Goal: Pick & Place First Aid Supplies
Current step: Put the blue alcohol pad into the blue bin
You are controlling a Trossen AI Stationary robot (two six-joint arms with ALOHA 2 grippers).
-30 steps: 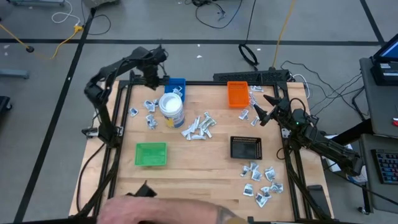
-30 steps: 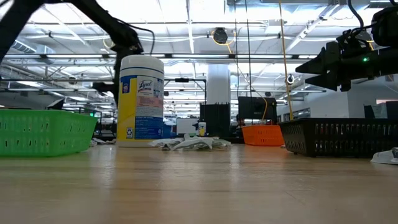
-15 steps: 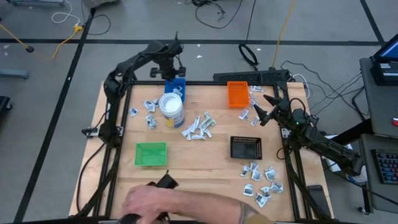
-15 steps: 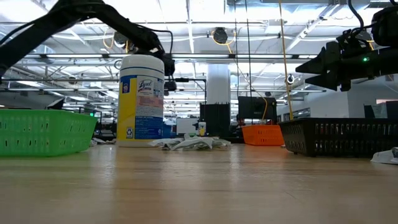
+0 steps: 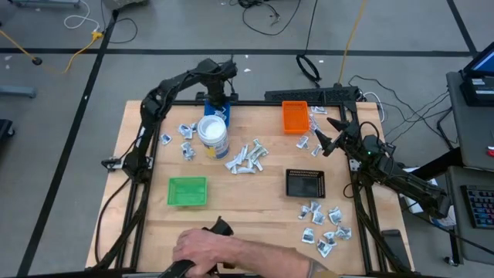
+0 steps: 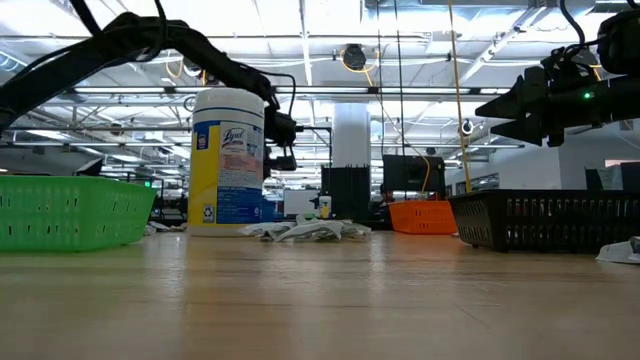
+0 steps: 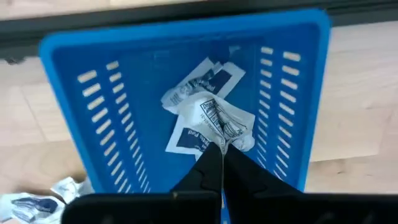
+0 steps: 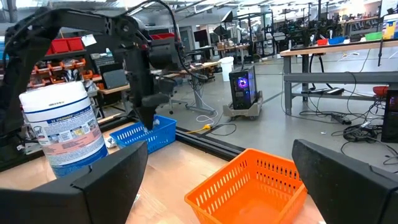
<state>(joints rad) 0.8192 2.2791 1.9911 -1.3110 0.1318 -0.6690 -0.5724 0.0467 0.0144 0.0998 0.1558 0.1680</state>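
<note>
Left hand (image 7: 222,163), fingers pressed together, pinches a crinkly white packet (image 7: 219,119) by one edge, right over the blue tray (image 7: 112,134) at bench 12 o'clock. Packet hangs just off the fingertips, toward the tray floor, where two flat printed packets (image 7: 208,84) lie. Release looks next: straight drop. Tray is slotted rigid plastic. More packets (image 5: 245,157) piled mid-bench, others at 5 o'clock (image 5: 324,224). Right hand (image 5: 328,133), fingers spread, empty, waits at 2 o'clock by the orange tray (image 5: 294,116). A person's hand (image 5: 202,247) is at 6 o'clock.
</note>
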